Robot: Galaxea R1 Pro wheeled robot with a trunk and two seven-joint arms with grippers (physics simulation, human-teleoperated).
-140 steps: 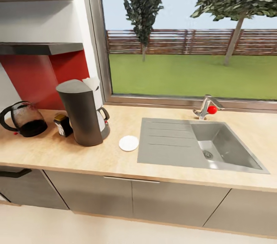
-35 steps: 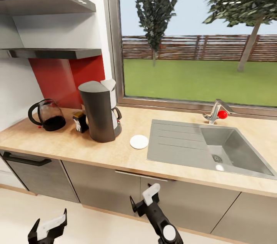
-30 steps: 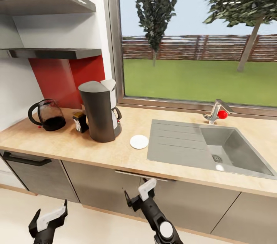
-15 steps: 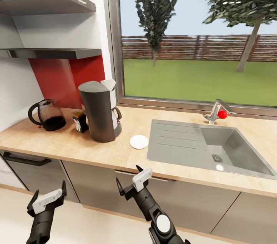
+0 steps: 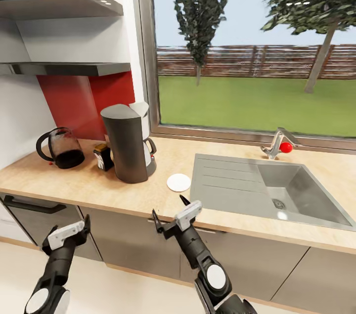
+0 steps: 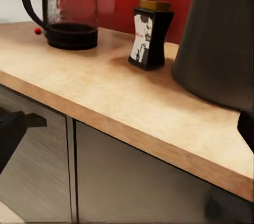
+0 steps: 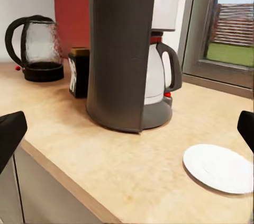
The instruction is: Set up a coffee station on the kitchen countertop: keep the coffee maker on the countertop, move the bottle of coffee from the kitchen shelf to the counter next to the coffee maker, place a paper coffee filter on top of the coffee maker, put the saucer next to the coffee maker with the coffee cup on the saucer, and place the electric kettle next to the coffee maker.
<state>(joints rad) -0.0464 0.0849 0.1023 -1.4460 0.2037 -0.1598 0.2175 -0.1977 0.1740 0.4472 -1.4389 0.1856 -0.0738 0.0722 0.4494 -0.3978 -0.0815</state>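
Observation:
On the light-wood countertop (image 5: 148,198) stands the dark coffee maker (image 5: 127,148) with the white paper coffee filter (image 5: 140,108) on its lid. Left of it sits the bottle of coffee (image 5: 103,156), then the electric kettle (image 5: 61,148). The white saucer (image 5: 178,182) lies bare to its right. The coffee cup is out of view. My left gripper (image 5: 67,231) and right gripper (image 5: 169,209) hang open and hold nothing, below the counter's front edge. The right wrist view faces the coffee maker (image 7: 124,49) and saucer (image 7: 219,168); the left wrist view faces the bottle (image 6: 150,33) and kettle (image 6: 69,9).
A grey steel sink (image 5: 301,195) with a red-knobbed tap (image 5: 280,146) fills the counter's right part. The thin dark shelf (image 5: 74,68) and a thicker hood slab (image 5: 59,0) hang above the kettle. Grey cabinet fronts (image 5: 123,242) run beneath; a big window is behind.
The camera pulled back and swung after the earliest frame. Over the last second both arms rose from the bottom edge toward the counter's front, and the right gripper reached the counter edge.

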